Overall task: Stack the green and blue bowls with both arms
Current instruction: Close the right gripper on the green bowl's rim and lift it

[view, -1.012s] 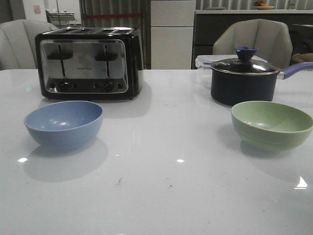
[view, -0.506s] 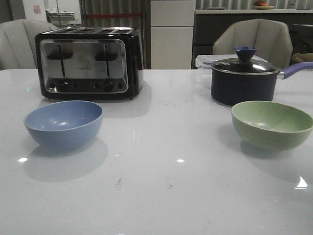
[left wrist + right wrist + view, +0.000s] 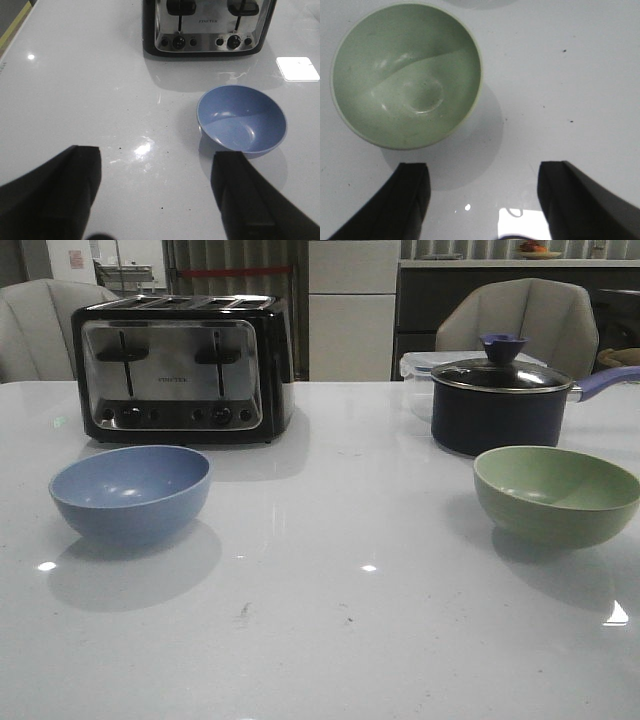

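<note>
Because the toaster (image 3: 183, 367) and the dark lidded pot (image 3: 500, 405) take up the back of the white table (image 3: 330, 640), the two bowls sit nearer the front and well apart, the blue bowl (image 3: 130, 491) on the left and the green bowl (image 3: 557, 494) on the right, each seemingly placed for its own arm. Neither arm shows in the front view, yet the wrist views show the left gripper (image 3: 156, 192) and right gripper (image 3: 482, 200) both spread wide and empty above the table, each short of its bowl, probably lined up to approach a rim.
</note>
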You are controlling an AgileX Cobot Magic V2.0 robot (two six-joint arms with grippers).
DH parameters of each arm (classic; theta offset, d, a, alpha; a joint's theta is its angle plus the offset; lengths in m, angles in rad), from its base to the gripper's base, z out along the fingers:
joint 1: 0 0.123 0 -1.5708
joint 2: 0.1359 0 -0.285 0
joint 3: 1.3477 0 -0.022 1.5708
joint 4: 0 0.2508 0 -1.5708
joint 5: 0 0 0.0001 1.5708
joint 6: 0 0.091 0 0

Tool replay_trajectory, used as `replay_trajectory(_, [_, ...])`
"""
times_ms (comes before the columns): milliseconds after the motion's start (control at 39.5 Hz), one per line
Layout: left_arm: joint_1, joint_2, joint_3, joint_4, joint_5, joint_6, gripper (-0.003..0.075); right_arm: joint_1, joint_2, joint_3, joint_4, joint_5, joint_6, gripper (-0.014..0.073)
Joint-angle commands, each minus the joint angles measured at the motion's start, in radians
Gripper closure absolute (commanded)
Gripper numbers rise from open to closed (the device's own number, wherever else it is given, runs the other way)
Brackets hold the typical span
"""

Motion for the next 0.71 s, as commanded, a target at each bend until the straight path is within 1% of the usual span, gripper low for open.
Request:
replay_trajectory(0, [-0.003, 0.007, -0.027, -0.006, -0.079, -0.011, 0.0193, -0.003, 0.084, -0.106, 0.018, -0.011, -0.001, 0.0034])
replay_trajectory(202, [-0.003, 0.007, -0.027, -0.006, -0.079, -0.011, 0.0193, -0.009, 0.256, -0.225, 0.033, 0.003, -0.001, 0.0034])
replay_trajectory(354, [-0.003, 0.007, -0.027, -0.006, -0.079, -0.011, 0.0193, -0.009, 0.351, -0.283, 0.033, 0.008, -0.002, 0.0034])
replay_trajectory(683, [-0.003, 0.007, -0.027, -0.006, -0.079, -0.011, 0.0193, -0.009, 0.442, -0.295, 0.049, -0.051, -0.002, 0.0034])
